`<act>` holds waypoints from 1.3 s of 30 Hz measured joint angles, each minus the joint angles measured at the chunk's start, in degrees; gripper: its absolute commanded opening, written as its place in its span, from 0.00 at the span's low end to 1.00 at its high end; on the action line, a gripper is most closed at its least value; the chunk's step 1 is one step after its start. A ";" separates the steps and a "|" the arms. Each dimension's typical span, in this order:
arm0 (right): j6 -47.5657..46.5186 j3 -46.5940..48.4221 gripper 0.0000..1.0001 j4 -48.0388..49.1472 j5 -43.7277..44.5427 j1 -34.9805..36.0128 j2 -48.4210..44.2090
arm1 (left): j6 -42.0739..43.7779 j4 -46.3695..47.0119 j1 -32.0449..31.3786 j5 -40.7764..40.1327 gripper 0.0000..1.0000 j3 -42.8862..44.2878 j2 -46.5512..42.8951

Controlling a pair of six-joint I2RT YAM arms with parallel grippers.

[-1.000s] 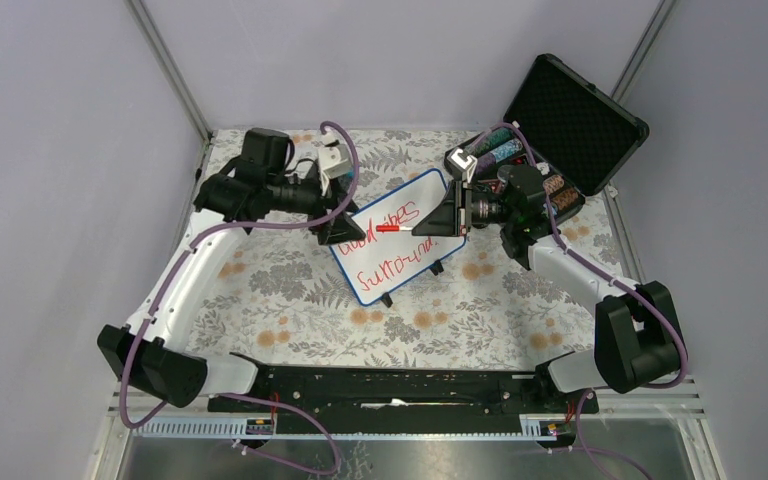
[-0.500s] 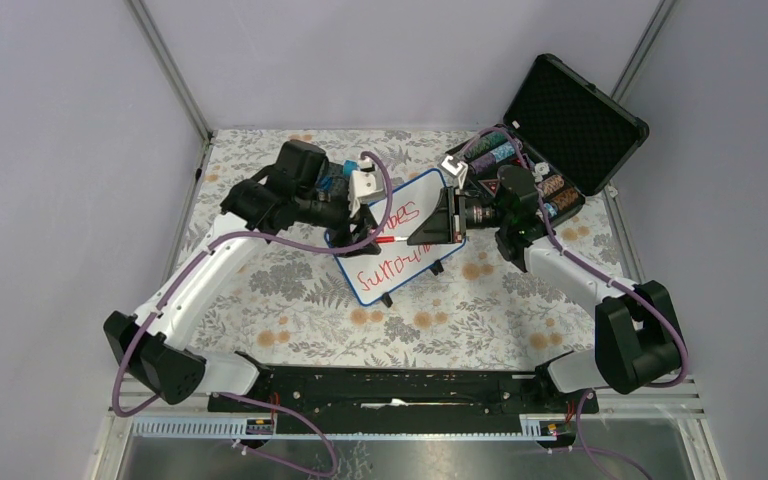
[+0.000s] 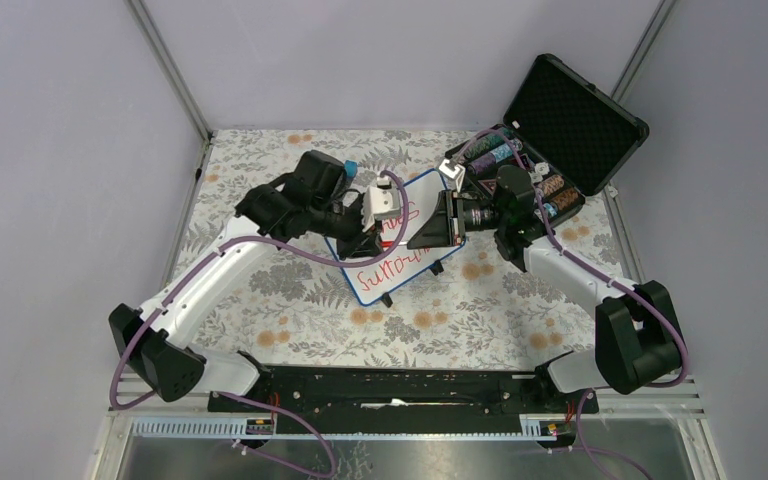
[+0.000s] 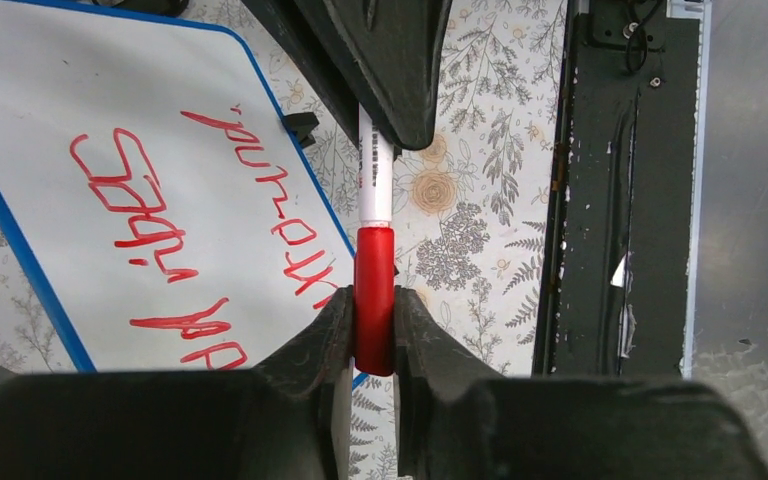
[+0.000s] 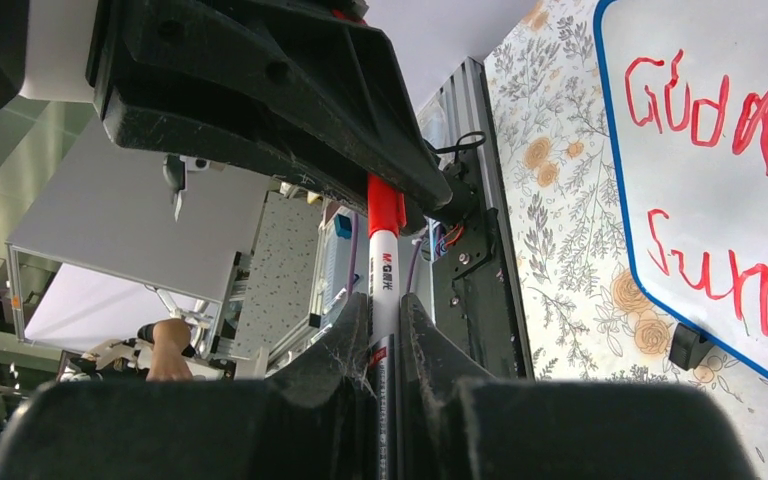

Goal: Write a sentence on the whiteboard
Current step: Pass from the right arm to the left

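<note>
Over the middle of the whiteboard [image 3: 380,283], the left gripper [image 4: 373,325] was pinched shut on the red cap [image 4: 374,280] of the marker [image 4: 374,185]. The marker's long axis ran straight across to the right gripper [image 5: 385,320], which was clamped on the white barrel. With both arms equally near, parting or seating cap and barrel would likely run along that line, above the sentence [image 4: 180,230] on the whiteboard.

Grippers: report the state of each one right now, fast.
Left gripper: closed on the red cap.
Right gripper: closed on the marker, by its white barrel.
</note>
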 measured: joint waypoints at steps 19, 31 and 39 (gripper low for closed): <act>-8.50 0.87 0.00 -10.23 0.22 1.79 0.00 | -3.13 -3.89 -2.10 -3.06 0.00 0.02 1.77; -11.23 1.55 0.00 -13.40 1.05 3.52 0.00 | -4.76 -6.62 -2.10 -3.06 0.00 0.35 2.12; -11.89 1.95 0.00 -14.12 1.07 3.98 0.28 | -5.25 -7.28 -2.10 -3.08 0.00 0.35 2.12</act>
